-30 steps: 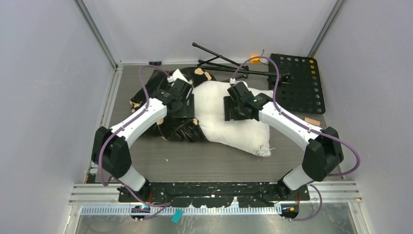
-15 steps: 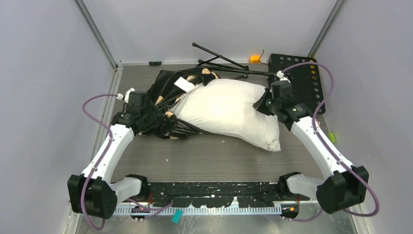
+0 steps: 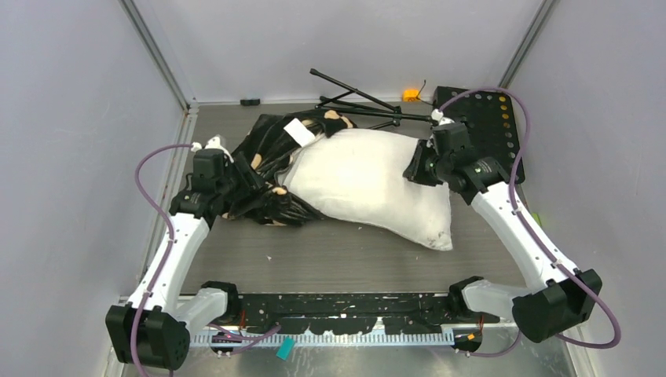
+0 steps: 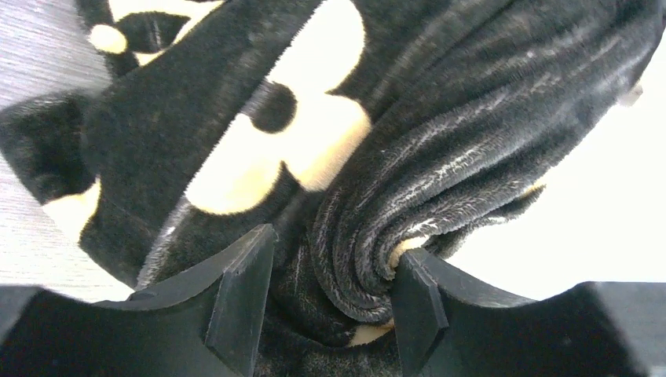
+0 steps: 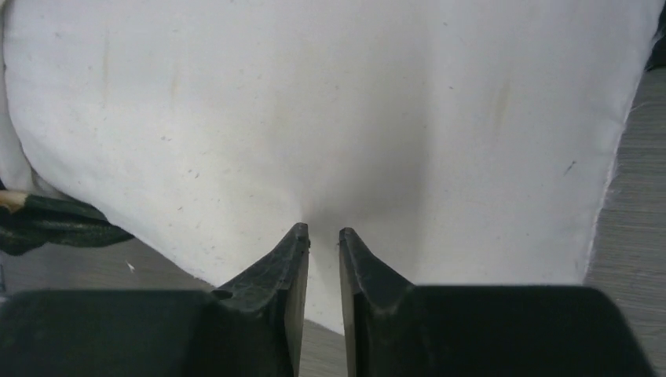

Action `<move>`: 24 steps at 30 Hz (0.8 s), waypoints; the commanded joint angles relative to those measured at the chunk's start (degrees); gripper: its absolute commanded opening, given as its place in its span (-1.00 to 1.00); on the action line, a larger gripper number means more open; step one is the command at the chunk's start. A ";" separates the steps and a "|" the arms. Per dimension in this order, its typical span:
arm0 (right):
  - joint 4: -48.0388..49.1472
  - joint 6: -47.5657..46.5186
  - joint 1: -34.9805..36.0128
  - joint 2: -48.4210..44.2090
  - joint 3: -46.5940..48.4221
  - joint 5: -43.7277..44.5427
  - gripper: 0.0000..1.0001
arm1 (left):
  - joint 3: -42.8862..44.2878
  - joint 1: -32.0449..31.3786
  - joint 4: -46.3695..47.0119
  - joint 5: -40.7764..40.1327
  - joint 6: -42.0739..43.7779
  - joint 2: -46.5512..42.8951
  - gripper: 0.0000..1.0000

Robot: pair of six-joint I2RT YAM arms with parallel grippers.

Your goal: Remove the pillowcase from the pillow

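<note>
Behind the pillow (image 3: 369,184) lie a folded black stand (image 3: 357,98) and a small orange thing (image 3: 410,95). A black plate with holes (image 3: 495,137) lies far right, beside the right arm. The pillow lies mid-table (image 3: 345,259), which is grey, with its long axis going from far left to near right. The pillowcase (image 3: 267,157) is bunched at its left end. The left gripper (image 4: 326,302) is clenched on a pillowcase fold, and the right gripper (image 5: 323,236) is empty near the pillow's right edge. The walls are pale.
</note>
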 commanded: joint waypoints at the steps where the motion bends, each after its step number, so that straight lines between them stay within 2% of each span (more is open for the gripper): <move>1: -6.09 -5.01 7.11 -0.19 7.87 9.21 -0.02 | 1.20 0.85 1.18 2.63 4.18 -0.60 0.12; 2: -7.11 -4.87 9.27 -0.10 8.60 11.31 0.44 | 0.95 0.89 1.54 3.31 4.09 -0.40 0.12; 3: -8.07 -4.42 11.47 -0.13 8.97 13.26 0.67 | 0.45 0.90 2.41 4.18 3.92 -0.29 0.13; 4: -8.60 -3.75 13.61 -0.47 8.94 14.86 0.71 | -0.30 0.90 3.53 5.14 3.67 -0.28 0.14; 10: -9.87 0.35 21.15 0.87 3.96 17.04 0.76 | -1.94 0.84 6.00 6.78 2.55 -0.06 0.18; 16: -5.49 -0.30 21.58 7.66 -3.58 22.94 0.81 | -1.53 0.87 5.59 6.42 2.93 0.77 0.22; 20: -1.22 -0.52 21.30 14.67 -4.51 28.46 0.82 | -1.65 0.88 5.23 5.03 2.68 1.07 0.26; 21: 0.26 -0.49 21.08 16.00 -4.57 28.80 0.78 | -1.69 0.90 5.19 4.78 2.39 1.25 0.27; 22: 1.43 -0.17 20.74 16.83 -4.54 28.75 0.57 | -1.69 0.85 4.97 4.39 2.04 1.45 0.29; 24: 2.54 0.66 20.25 16.62 -3.94 29.27 -0.36 | -1.34 0.83 4.14 3.31 1.38 1.72 0.31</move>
